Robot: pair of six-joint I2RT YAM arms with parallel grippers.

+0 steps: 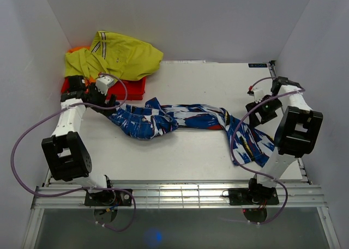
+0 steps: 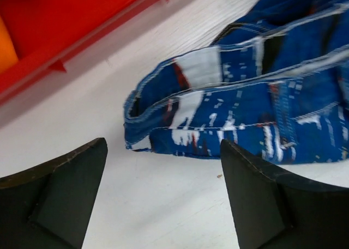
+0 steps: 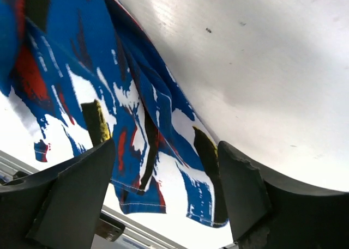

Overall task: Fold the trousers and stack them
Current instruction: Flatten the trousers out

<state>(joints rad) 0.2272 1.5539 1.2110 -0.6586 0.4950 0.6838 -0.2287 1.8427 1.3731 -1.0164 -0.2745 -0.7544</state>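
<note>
Across the middle of the table (image 1: pixel 207 85), the trousers (image 1: pixel 180 121) are lying in a twisted band, with the left gripper (image 2: pixel 162 151) and right gripper (image 3: pixel 166 148) hovering spread and empty by its ends, so each is probably needing a flat edge to pinch, not a bunched fold.

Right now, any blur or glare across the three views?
Top external: evenly lit, sharp, soft shadows only. Left wrist: the trousers smear toward the right edge, motion blur likely. Right wrist: bright sheen on the table; fabric print reasonably crisp.
</note>
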